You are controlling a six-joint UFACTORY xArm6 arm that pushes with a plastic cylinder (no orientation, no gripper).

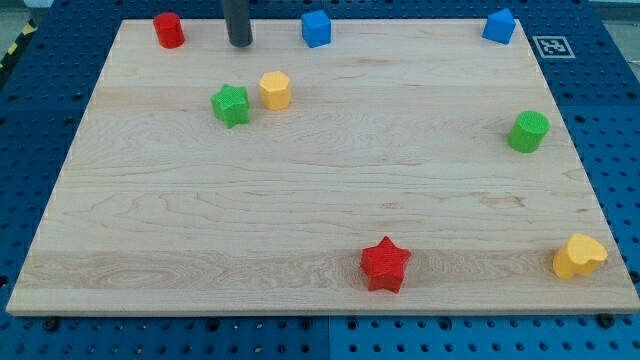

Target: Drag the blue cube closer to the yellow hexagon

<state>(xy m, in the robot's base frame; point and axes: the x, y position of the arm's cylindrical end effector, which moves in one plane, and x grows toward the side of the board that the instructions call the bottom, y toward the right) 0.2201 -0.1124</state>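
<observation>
The only part of the robot that shows is a straight rod [239, 22] coming down from the view's top. It is round like a thick stick, smooth, and dark grey, almost black, with a soft lighter shine running down one side. My tip [240, 45] is its blunt, flat bottom end, the same dark colour, with no marks or screws to see.

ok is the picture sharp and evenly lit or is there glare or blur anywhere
Camera view: lighting is soft and even, with no glare on the wooden board; blocks such as the red star and yellow hexagon cast only faint, short shadows; edges look sharp; the board narrows toward the view's top from perspective; my tip is crisp, not motion-blurred.
</observation>
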